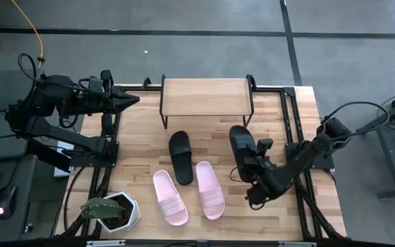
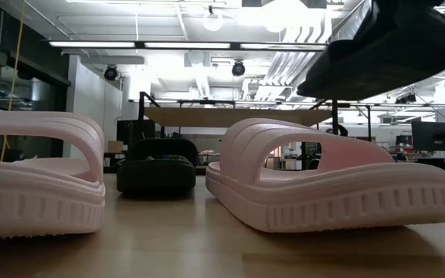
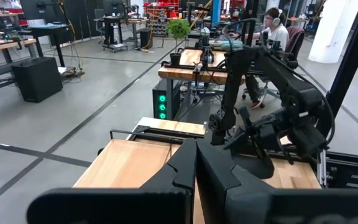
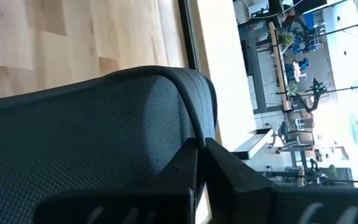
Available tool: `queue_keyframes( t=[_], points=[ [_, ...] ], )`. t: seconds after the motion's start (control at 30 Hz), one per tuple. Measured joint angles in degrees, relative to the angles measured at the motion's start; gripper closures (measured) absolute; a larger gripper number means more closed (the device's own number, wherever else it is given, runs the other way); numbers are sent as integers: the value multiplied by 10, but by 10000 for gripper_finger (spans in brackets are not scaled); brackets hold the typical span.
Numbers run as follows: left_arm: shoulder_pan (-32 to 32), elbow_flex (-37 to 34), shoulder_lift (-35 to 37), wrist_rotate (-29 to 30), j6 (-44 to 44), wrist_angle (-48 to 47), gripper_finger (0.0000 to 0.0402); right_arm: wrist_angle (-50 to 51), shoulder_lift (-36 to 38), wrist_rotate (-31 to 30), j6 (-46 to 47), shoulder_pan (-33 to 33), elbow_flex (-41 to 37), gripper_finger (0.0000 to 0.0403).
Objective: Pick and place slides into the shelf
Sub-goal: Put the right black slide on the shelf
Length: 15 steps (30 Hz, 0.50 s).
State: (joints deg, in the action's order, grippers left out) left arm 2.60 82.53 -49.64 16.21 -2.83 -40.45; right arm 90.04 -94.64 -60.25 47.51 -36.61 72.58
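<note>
The shelf point(image 1: 204, 96) stands at the table's far middle; it also shows in the low view point(image 2: 238, 116) and the left wrist view point(image 3: 135, 158). Two pink slides point(image 1: 169, 197) point(image 1: 210, 189) lie sole down near the front edge, big in the low view point(image 2: 29, 177) point(image 2: 331, 185). One black slide point(image 1: 181, 158) lies on the table between them and the shelf point(image 2: 157, 166). My right gripper point(image 1: 254, 165) is shut on the other black slide point(image 1: 241, 145), which is lifted point(image 2: 385, 54). My left gripper point(image 1: 127, 101) is shut and empty at the far left, beside the shelf. My right gripper pinches the black slide's side edge point(image 4: 188, 134) between its two fingers point(image 4: 229, 165), coming from the table's right side. The slide is lifted clear of the table, its sole seen from below in the low view point(image 2: 377, 69), a little tilted.
A potted plant in a white pot point(image 1: 112, 211) stands at the near left corner. Black metal frames point(image 1: 108, 137) point(image 1: 290, 116) run along the table's left and right sides. Bare tabletop point(image 1: 142, 147) lies between the shelf and the slides.
</note>
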Motion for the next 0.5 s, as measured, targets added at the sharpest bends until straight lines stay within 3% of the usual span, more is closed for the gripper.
queue_keyframes(
  t=[0.5],
  points=[
    [0, 0, 0, 0, 0, 0, 401, 0, 83, -34, -99, 72, 0, 403]
  ],
)
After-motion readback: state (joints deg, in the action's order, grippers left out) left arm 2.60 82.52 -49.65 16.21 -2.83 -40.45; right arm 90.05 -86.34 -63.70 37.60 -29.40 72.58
